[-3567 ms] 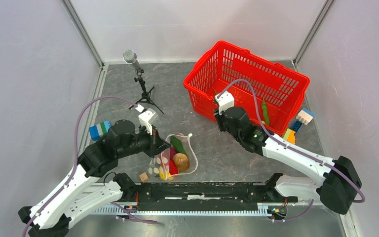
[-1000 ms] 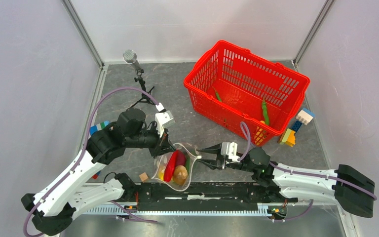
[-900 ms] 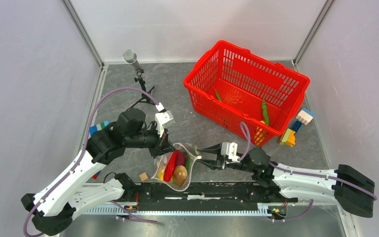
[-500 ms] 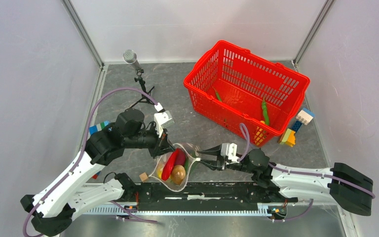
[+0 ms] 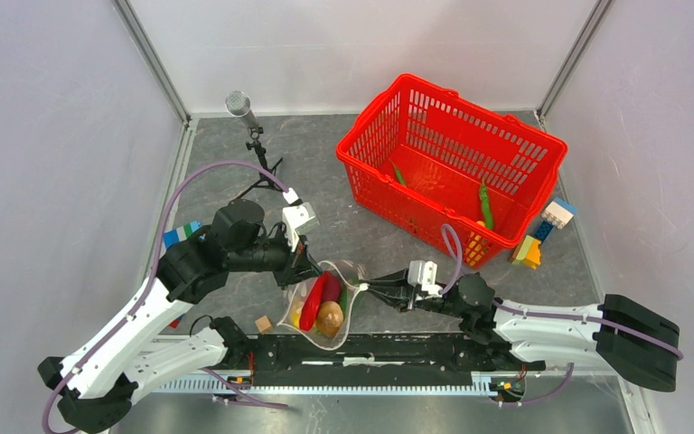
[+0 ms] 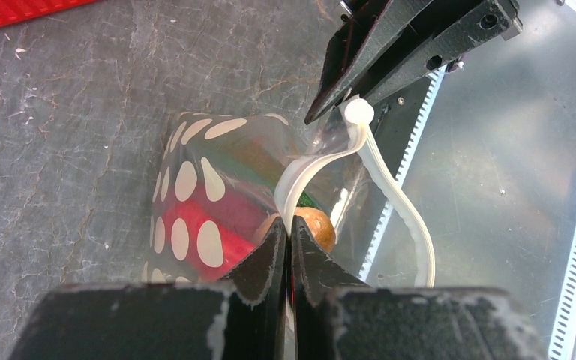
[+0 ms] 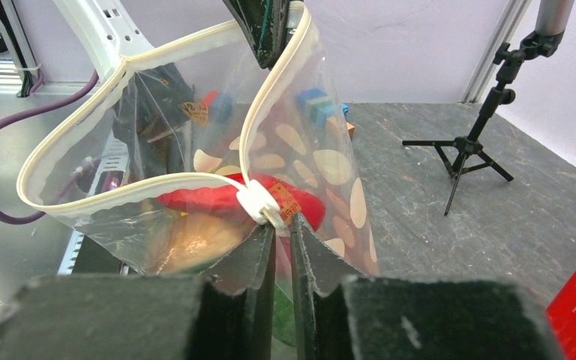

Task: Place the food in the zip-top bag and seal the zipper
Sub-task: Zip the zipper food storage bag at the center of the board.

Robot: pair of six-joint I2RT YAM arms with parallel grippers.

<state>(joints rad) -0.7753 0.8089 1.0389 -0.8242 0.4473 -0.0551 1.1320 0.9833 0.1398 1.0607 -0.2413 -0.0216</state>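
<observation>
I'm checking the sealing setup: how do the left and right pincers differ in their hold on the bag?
The left pincer pinches the plain zipper partway along one side of the mouth; the right pincer grips its white tab at one end. The left pincer reaches from the left, the right pincer from the right. Both hold the zip-top bag open.

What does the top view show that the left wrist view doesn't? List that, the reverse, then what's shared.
Top only: the microphone stand, green pods in the red basket, toy blocks. Left wrist alone makes out the round holes in the right gripper's fingers. Both: the left gripper shut on the zipper, the zip-top bag, red chilli, brown lump.
</observation>
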